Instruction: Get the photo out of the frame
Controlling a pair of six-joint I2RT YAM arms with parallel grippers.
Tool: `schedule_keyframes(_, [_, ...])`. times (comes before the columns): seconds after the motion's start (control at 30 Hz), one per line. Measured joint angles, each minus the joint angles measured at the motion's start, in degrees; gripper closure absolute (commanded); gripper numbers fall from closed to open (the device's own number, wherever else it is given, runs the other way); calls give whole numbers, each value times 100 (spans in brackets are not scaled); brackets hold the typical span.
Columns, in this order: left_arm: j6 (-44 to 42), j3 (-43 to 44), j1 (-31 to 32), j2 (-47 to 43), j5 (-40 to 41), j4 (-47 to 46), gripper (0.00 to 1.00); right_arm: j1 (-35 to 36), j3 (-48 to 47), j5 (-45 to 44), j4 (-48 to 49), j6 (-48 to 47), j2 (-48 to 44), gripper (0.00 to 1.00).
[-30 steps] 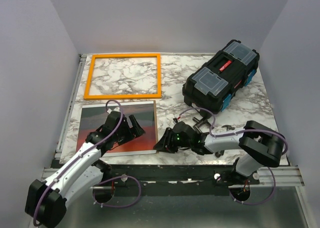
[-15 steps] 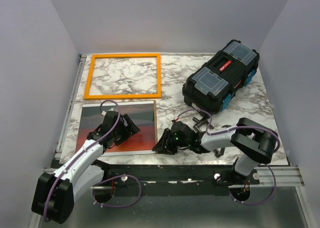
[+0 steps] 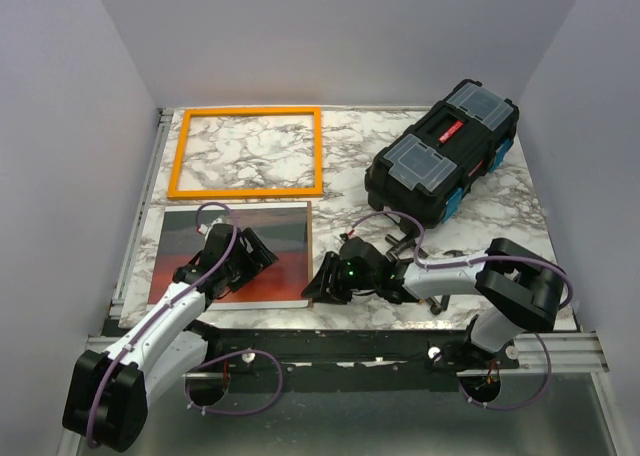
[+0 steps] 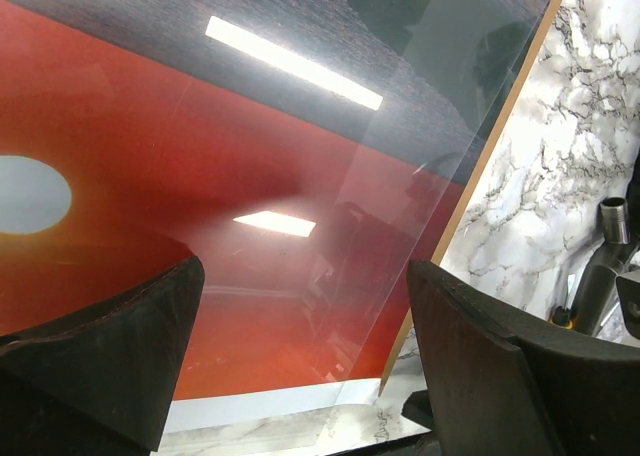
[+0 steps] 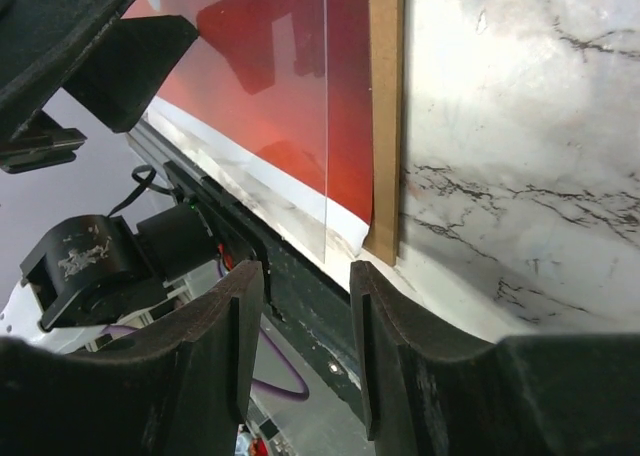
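On the left of the white-and-grey marbled table (image 3: 340, 166), toward its far side, the thin bright-orange rectangular frame (image 3: 245, 191) lies flat with only marble showing inside it. Just nearer, across a narrow strip of table, the flat sunset photo on its thin brown-backed board (image 3: 285, 266) lies face up, out of the frame, with its near edge close to the table's near edge. A clear glossy sheet (image 5: 280, 146) lies over the photo; its straight edge runs a little inside the board's right side. The left claw (image 3: 262, 251) hangs over the red part of the picture with its two dark fingers (image 4: 130, 346) spread wide and nothing between them; whether they touch the surface cannot be told. The right claw (image 5: 307, 276) sits low at the photo's near right corner, its fingers (image 5: 215, 336) apart with a modest gap that holds nothing, and the board's brown corner is just beyond one fingertip. Well to the right, at the far side, a black rectangular toolbox with clear-lidded compartments (image 3: 440, 161) stands at an angle.
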State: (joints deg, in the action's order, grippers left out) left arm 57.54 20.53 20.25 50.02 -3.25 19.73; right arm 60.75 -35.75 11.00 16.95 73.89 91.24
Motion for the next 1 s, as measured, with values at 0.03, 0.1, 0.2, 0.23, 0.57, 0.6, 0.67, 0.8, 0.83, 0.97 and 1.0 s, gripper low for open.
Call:
schedule_keyframes(0.03, [9,0,0,-7,0,2,15,2,-7,0,15,2,-2,53])
schedule_keyframes(0.1, [17,0,0,-20,0,2,15,0,-7,2,57,22,63,53])
schedule_keyframes(0.2, [17,0,0,-33,0,4,15,0,-7,4,179,66,238,54])
schedule_keyframes(0.23, [20,-2,0,-33,0,4,15,0,-7,9,216,70,295,55])
schedule_keyframes(0.57, [22,-9,0,-37,0,2,15,0,-7,129,688,168,627,56])
schedule_keyframes(0.6, [24,-9,0,-37,0,2,15,0,-7,136,708,190,658,57])
schedule_keyframes(0.67, [33,-9,0,-37,0,2,15,0,-4,138,719,271,693,57])
schedule_keyframes(0.8, [39,-9,0,-37,0,7,15,7,2,131,699,452,702,57])
schedule_keyframes(0.83, [42,-9,0,-37,0,11,15,15,2,122,684,518,702,57])
schedule_keyframes(0.97, [44,-9,0,-37,0,26,15,68,-20,28,581,717,699,58])
schedule_keyframes(1.0, [46,-9,0,-37,0,26,15,79,-46,20,527,745,699,59])
